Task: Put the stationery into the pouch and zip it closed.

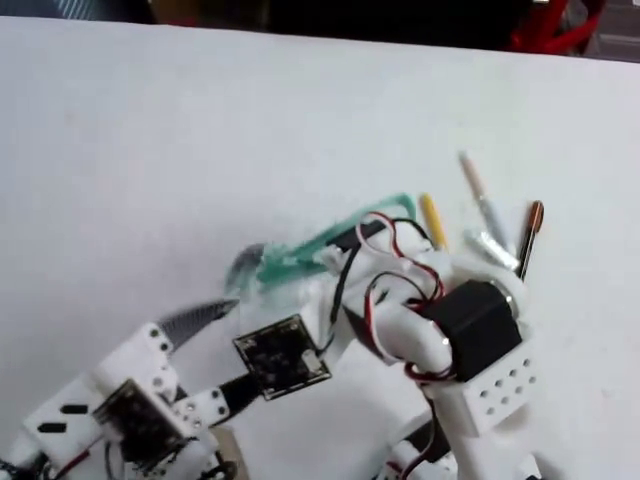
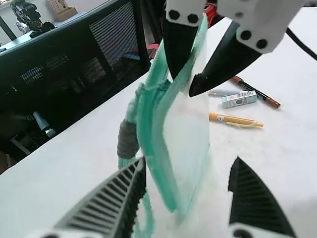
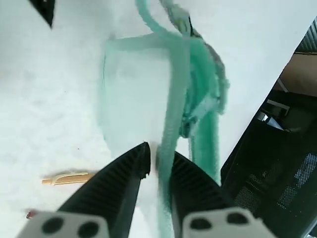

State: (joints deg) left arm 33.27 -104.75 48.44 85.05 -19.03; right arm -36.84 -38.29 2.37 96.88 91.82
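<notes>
"Jaws rn?"
"R jaws clamped on pouch zip edge; L jaws wide apart, astride its other end. Pouch upright mid-worktop, pens outside, toward right edge."
"Risk?"
"Thin pinch, prob slips, so pouch flops shut. L jaws could also snag tassel."

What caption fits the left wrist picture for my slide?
Right gripper pinches the green pouch; left gripper, fingers open, straddles it; pens wait on the table.
</notes>
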